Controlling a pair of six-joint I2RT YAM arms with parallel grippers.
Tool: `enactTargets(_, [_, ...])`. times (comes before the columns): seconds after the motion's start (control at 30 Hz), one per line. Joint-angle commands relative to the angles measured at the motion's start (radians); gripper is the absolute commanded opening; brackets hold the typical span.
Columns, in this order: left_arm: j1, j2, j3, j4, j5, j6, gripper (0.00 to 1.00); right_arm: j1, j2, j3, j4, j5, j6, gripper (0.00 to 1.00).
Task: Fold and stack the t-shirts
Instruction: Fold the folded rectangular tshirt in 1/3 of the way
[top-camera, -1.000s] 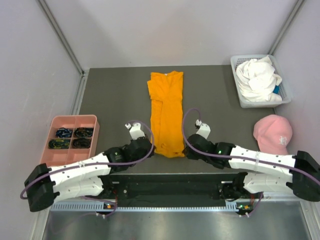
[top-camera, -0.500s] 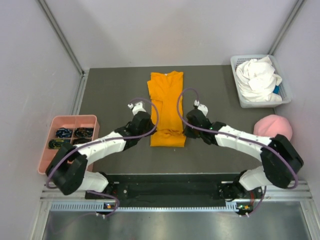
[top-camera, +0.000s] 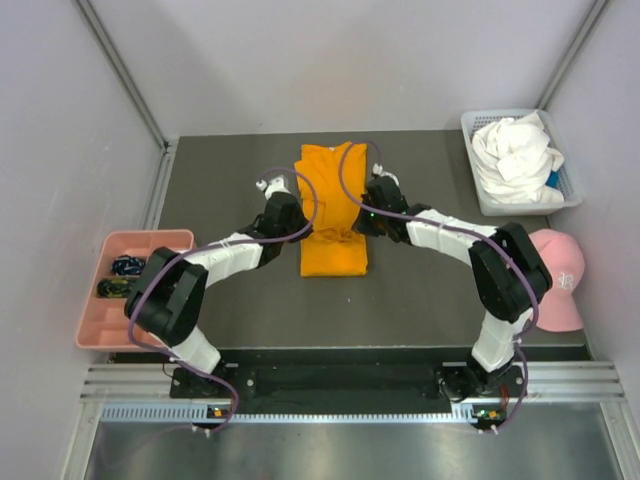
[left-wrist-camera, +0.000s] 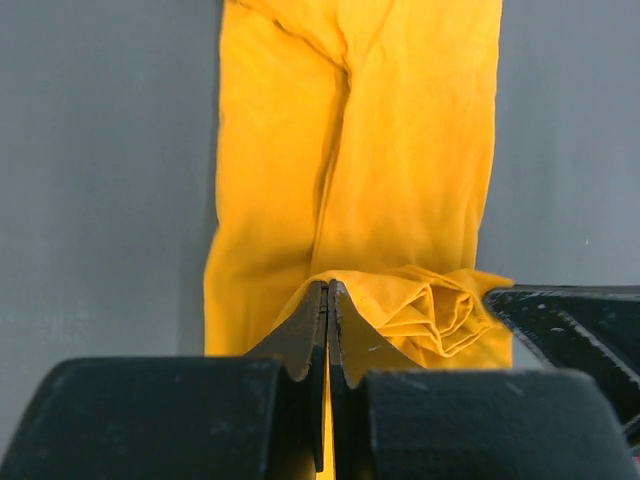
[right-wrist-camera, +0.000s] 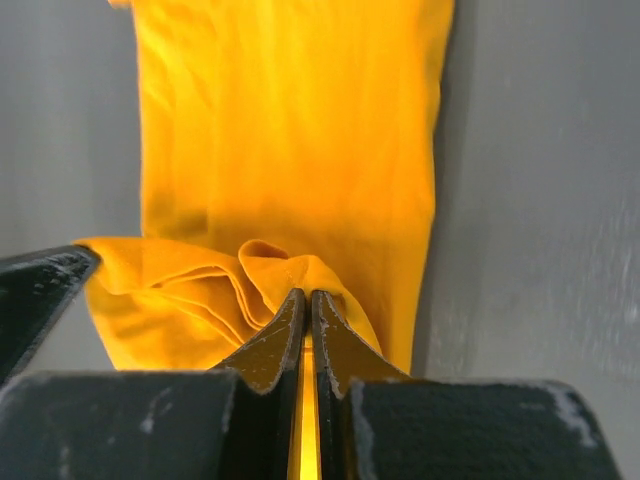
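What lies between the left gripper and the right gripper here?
The orange t-shirt: its bunched, folded-back near end spans the gap between the left gripper and right gripper, both shut on it. Shows in the top external and both wrist views.

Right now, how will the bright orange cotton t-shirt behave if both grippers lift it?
Probably floppy: the bright orange t-shirt bunches into soft folds between the left gripper and right gripper. Likely light, being thin cloth; its middle may sag.
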Motion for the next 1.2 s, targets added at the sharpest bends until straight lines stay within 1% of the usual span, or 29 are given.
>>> enactTargets(0.0, [0.032, 0.032, 0.058, 0.081, 0.038, 0.027, 0.00, -0.037, 0.030, 0.123, 0.026, -0.028, -0.049, 0.00])
enactTargets(0.23, [0.049, 0.128, 0.116, 0.098, 0.078, 0.038, 0.00, -0.060, 0.089, 0.196, 0.005, -0.030, -0.060, 0.00])
enactTargets(0.3, [0.056, 0.153, 0.137, 0.092, 0.095, 0.039, 0.00, -0.068, 0.108, 0.200, 0.005, -0.059, -0.058, 0.00])
enactTargets(0.47, [0.069, 0.219, 0.191, 0.090, 0.119, 0.036, 0.00, -0.078, 0.132, 0.203, 0.009, -0.053, -0.057, 0.01])
enactTargets(0.53, [0.076, 0.228, 0.202, 0.092, 0.119, 0.041, 0.01, -0.086, 0.136, 0.203, 0.008, -0.047, -0.057, 0.05])
enactTargets(0.57, [0.079, 0.230, 0.205, 0.089, 0.116, 0.042, 0.03, -0.091, 0.139, 0.206, 0.005, -0.041, -0.057, 0.16])
enactTargets(0.6, [0.089, 0.231, 0.207, 0.084, 0.115, 0.044, 0.07, -0.094, 0.139, 0.206, 0.005, -0.036, -0.057, 0.22])
enactTargets(0.63, [0.095, 0.230, 0.208, 0.081, 0.113, 0.045, 0.09, -0.103, 0.139, 0.208, 0.005, -0.036, -0.057, 0.36])
enactTargets(0.67, [0.101, 0.228, 0.207, 0.070, 0.109, 0.045, 0.14, -0.106, 0.138, 0.212, -0.001, -0.009, -0.061, 0.44])
enactTargets(0.7, [0.116, 0.220, 0.207, 0.066, 0.103, 0.045, 0.20, -0.112, 0.139, 0.216, -0.006, 0.002, -0.061, 0.49])
enactTargets(0.73, [0.125, 0.214, 0.199, 0.061, 0.101, 0.045, 0.34, -0.117, 0.132, 0.217, -0.016, 0.013, -0.064, 0.55])
enactTargets(0.77, [0.144, 0.207, 0.194, 0.057, 0.100, 0.045, 0.42, -0.124, 0.125, 0.211, -0.018, 0.031, -0.072, 0.58])
enactTargets(0.8, [0.153, 0.191, 0.190, 0.053, 0.098, 0.045, 0.50, -0.129, 0.116, 0.208, -0.018, 0.041, -0.074, 0.59])
enactTargets(0.83, [0.161, 0.184, 0.185, 0.049, 0.098, 0.048, 0.62, -0.134, 0.099, 0.202, -0.018, 0.047, -0.081, 0.61])
enactTargets(0.97, [0.188, 0.124, 0.182, 0.021, 0.063, 0.074, 0.84, -0.143, 0.040, 0.164, -0.017, 0.061, -0.115, 0.62])
enactTargets(1.07, [0.191, 0.070, 0.179, 0.004, 0.038, 0.093, 0.91, -0.143, -0.015, 0.124, -0.012, 0.033, -0.135, 0.62])
enactTargets(1.17, [0.191, 0.010, 0.164, 0.000, 0.047, 0.108, 0.91, -0.143, -0.086, 0.062, 0.015, -0.011, -0.153, 0.63])
